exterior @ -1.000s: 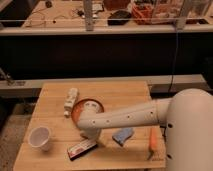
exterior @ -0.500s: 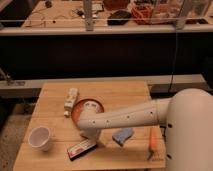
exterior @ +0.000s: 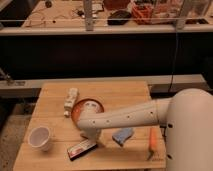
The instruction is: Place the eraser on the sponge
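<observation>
- The eraser [exterior: 82, 148], a flat dark block with a red-and-white top, lies at the lower centre-left of the frame, near the front edge of the wooden counter [exterior: 125, 92]. It is turned at a slant.
- A slim orange stick [exterior: 153, 140] lies at the lower right of the counter, close to the robot's white body [exterior: 192, 130], which fills the lower right corner.
- A white cup [exterior: 40, 138] stands upright at the lower left, well apart from the eraser.
- The light-blue sponge [exterior: 123, 135] lies right of the eraser, between it and the orange stick, touching neither. Nothing rests on the sponge.
- The end effector [exterior: 94, 140] hangs under the tip of the arm, just above and behind the eraser's right end. Its fingers are spread apart and hold nothing. Whether they touch the eraser cannot be told.
- The white arm [exterior: 127, 116] reaches from the body on the right across to centre-left, passing above the sponge.
- A red-brown bowl [exterior: 86, 107] sits behind the arm's tip, partly covered by it.
- A small white bottle [exterior: 70, 101] lies on its side just left of the bowl.
- Beyond the counter run a grey ledge [exterior: 30, 86] and a dark wall.
- At the top of the frame a second counter [exterior: 60, 12] carries clutter, with orange things [exterior: 146, 9] at the upper right.
</observation>
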